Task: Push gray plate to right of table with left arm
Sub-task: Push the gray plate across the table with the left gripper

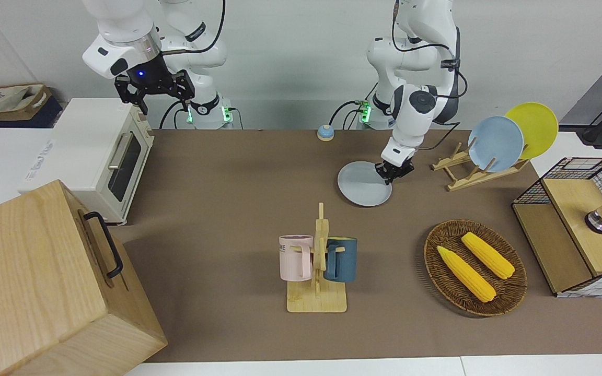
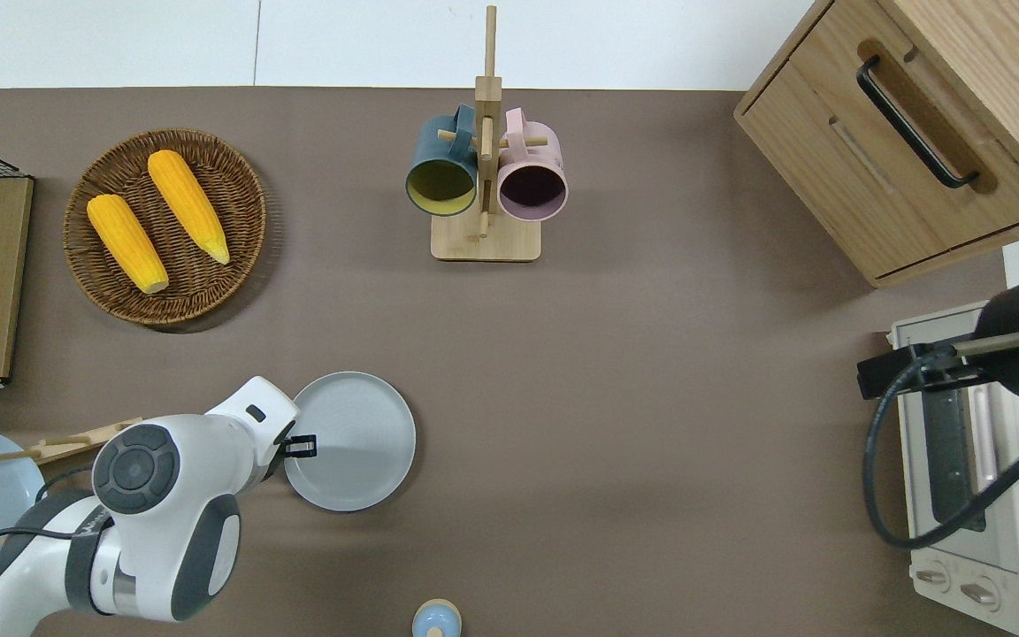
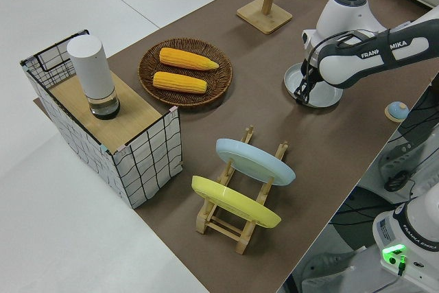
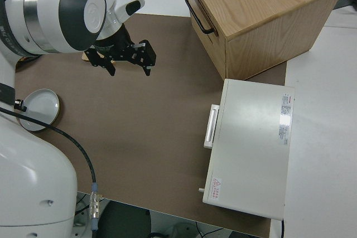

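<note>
Overhead view shows the table (image 2: 651, 398), a matte brown surface with white edges, and the gray plate (image 2: 355, 442) lying flat on it toward the left arm's end, nearer to the robots than the wicker basket (image 2: 209, 292) of corn. The left gripper (image 2: 301, 446) is down at the plate's rim on the side facing that end, touching it, with its fingers pressed together. From the plate toward the toaster oven (image 2: 978, 495) at the right arm's end the brown surface lies bare, and the right arm is parked with its fingers spread.
</note>
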Controlling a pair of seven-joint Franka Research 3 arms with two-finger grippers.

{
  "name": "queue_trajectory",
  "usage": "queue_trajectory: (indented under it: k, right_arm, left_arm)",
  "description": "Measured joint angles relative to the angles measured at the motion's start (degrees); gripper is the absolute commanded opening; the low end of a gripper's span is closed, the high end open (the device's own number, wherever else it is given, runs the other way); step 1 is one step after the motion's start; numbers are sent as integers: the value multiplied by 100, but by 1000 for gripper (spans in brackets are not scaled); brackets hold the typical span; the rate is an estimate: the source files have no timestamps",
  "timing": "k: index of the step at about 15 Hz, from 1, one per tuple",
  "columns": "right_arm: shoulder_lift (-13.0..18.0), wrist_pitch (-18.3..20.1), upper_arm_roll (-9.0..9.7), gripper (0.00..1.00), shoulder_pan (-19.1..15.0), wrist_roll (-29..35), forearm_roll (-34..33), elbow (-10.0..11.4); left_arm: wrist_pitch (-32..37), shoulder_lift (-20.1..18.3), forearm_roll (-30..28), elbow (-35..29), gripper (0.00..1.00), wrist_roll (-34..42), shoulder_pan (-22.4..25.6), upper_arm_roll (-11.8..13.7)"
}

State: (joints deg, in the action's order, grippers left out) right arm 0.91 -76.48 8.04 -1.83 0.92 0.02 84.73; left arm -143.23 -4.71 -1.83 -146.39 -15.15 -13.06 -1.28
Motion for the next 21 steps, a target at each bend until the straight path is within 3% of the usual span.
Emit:
queue_trajectory:
  k: [3, 10, 21]
  right_arm:
    - [0, 0, 0, 983, 0, 0, 0, 0]
    - [0, 0, 0, 983, 0, 0, 0, 0]
    - [0, 0, 0, 983, 0, 0, 0, 0]
  left_arm:
    - [-28, 85, 0, 99, 0, -348, -179, -53]
    - [-95, 379, 0, 427, 0, -1220, -415, -521]
    - [-109, 754, 0, 868, 0, -2266, -1205, -591]
